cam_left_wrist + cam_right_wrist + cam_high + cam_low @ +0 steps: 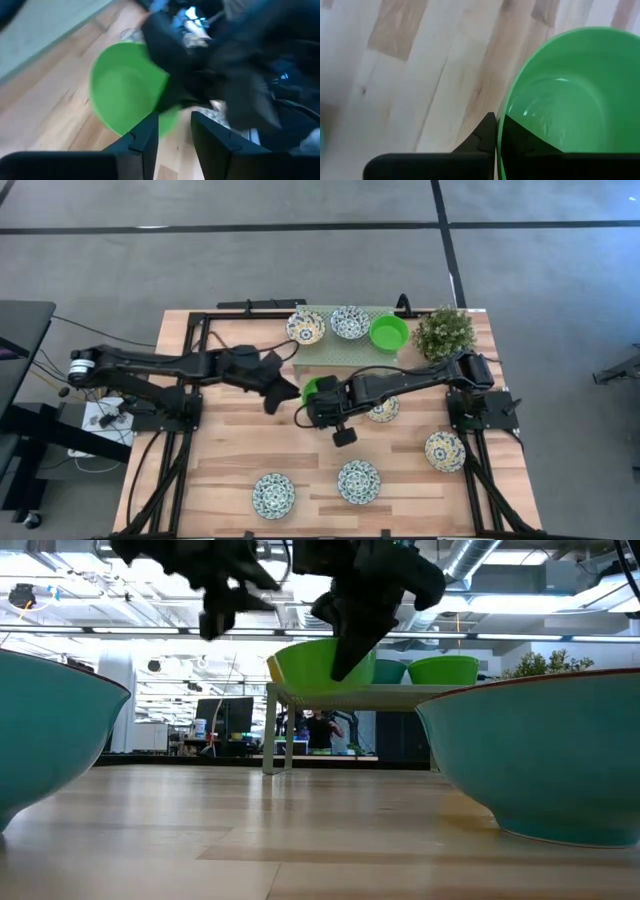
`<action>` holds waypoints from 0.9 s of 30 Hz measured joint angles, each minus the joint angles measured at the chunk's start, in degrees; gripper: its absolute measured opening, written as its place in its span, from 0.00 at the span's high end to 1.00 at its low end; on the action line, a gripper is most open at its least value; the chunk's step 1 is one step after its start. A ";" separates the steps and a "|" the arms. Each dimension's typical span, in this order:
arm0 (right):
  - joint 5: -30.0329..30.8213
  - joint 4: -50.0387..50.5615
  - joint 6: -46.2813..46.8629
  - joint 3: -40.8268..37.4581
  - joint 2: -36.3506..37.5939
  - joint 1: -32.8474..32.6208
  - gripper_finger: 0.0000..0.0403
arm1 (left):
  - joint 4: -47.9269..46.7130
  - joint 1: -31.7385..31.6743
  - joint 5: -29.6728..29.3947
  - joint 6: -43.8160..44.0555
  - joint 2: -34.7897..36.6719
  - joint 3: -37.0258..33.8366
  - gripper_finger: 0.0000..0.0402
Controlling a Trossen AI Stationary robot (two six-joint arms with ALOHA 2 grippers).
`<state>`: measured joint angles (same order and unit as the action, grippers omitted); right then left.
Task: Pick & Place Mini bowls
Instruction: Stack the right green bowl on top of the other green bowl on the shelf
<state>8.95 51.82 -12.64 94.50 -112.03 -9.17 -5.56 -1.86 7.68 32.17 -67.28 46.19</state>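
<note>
Table [230, 450] centre | right hand [497, 131] pinches green bowl [570, 95] rim (airborne)

Green bowl [312, 388] mid-table, patterned bowls [358, 480] scattered, three on rack [345, 352]

Two green mini bowls are showing: one [389, 332] on the mesh rack [330, 352], one [313, 388] at mid-table. Six patterned bowls are showing: two [305, 326] [349, 321] on the rack, four [273, 495] [358, 481] [444, 451] [384, 410] on the table [230, 450]. One potted plant [443, 332] is standing.
</note>
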 joint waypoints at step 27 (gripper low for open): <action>18.02 29.32 28.39 -0.07 26.96 13.79 1.00 | -2.98 4.70 -2.61 -17.38 19.85 -9.87 0.74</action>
<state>26.97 81.15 15.75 94.43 -85.07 4.62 -8.54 2.84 5.07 14.79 -47.42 36.33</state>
